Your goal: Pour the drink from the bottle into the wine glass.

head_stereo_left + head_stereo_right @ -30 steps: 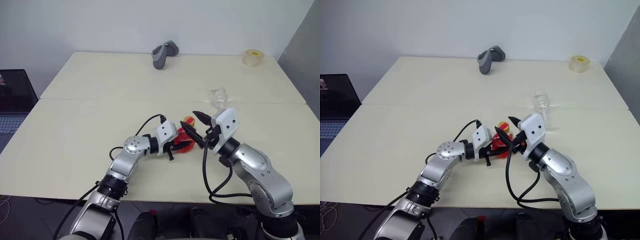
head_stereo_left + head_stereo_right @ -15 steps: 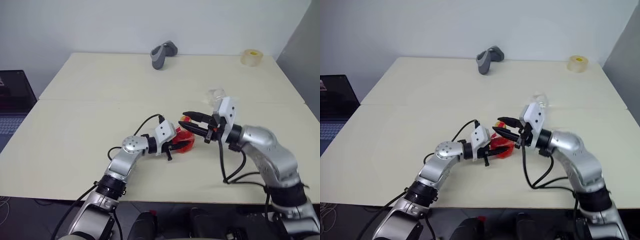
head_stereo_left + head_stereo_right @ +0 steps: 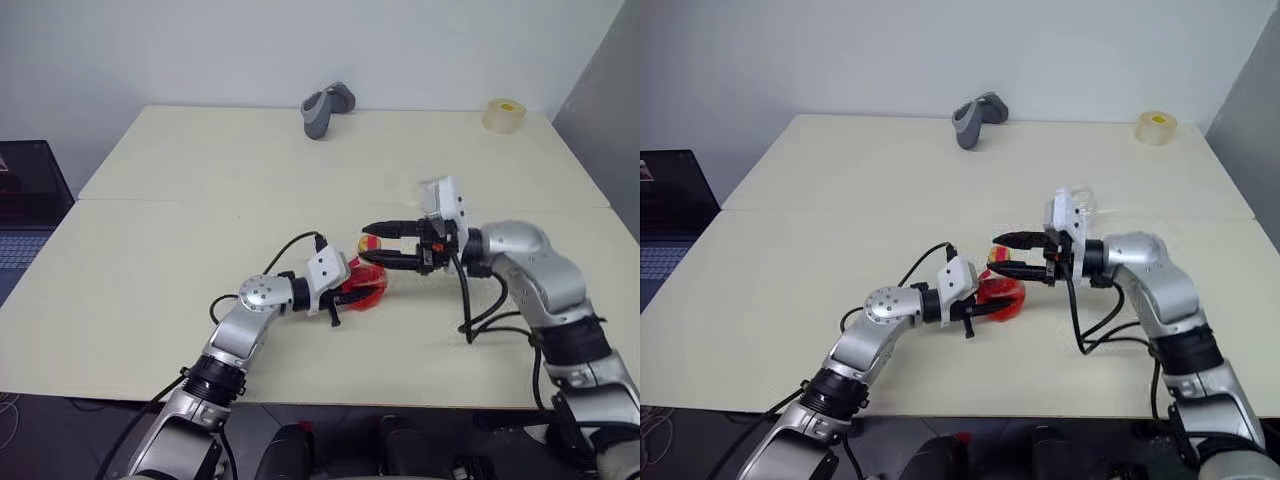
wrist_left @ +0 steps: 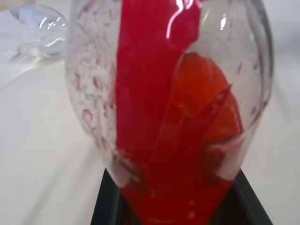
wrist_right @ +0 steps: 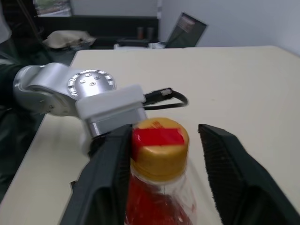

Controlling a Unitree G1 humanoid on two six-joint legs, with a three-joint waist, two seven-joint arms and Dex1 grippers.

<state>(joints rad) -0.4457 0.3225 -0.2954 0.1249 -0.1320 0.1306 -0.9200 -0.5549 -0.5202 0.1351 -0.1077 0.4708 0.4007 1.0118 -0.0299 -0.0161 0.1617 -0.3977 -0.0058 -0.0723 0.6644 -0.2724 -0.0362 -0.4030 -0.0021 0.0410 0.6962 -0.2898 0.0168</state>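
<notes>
Two of my pincers now meet at the bottle in the head views: my left pincer is clamped on its red belly just above the table, while my right pincer, which a second ago angled up from below, has swung level with fingers spread around the cap, the wine glass just behind it. My left wrist view shows the drink low in the bottle, glass beyond. My right wrist view shows the cap between my parted fingers, so unscrewing seems next.

A cream table carries a tape roll and a grey object.
</notes>
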